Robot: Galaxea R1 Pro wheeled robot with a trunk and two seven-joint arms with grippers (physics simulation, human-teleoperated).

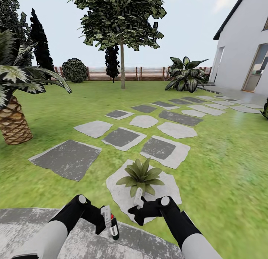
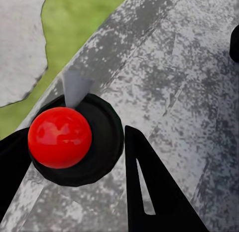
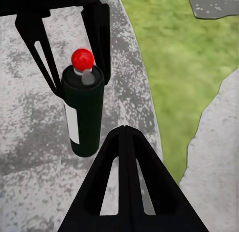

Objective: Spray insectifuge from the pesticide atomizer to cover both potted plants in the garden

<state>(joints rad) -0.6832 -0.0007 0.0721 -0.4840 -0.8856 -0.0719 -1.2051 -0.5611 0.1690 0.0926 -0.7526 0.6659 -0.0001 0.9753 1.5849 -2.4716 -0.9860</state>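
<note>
left gripper (image 1: 106,221) clasps the upright pesticide atomizer (image 1: 114,227) over the near patio (image 1: 44,222), potted plant (image 1: 140,176) just beyond to the right; right gripper (image 1: 138,204) pinched shut, empty.

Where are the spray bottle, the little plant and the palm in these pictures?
Bottle (image 3: 83,117): right wrist view, on its dark body.
Plant (image 1: 141,175): head view, middle of its leaf rosette.
Palm (image 1: 14,121): head view, on its scaly trunk.
</note>
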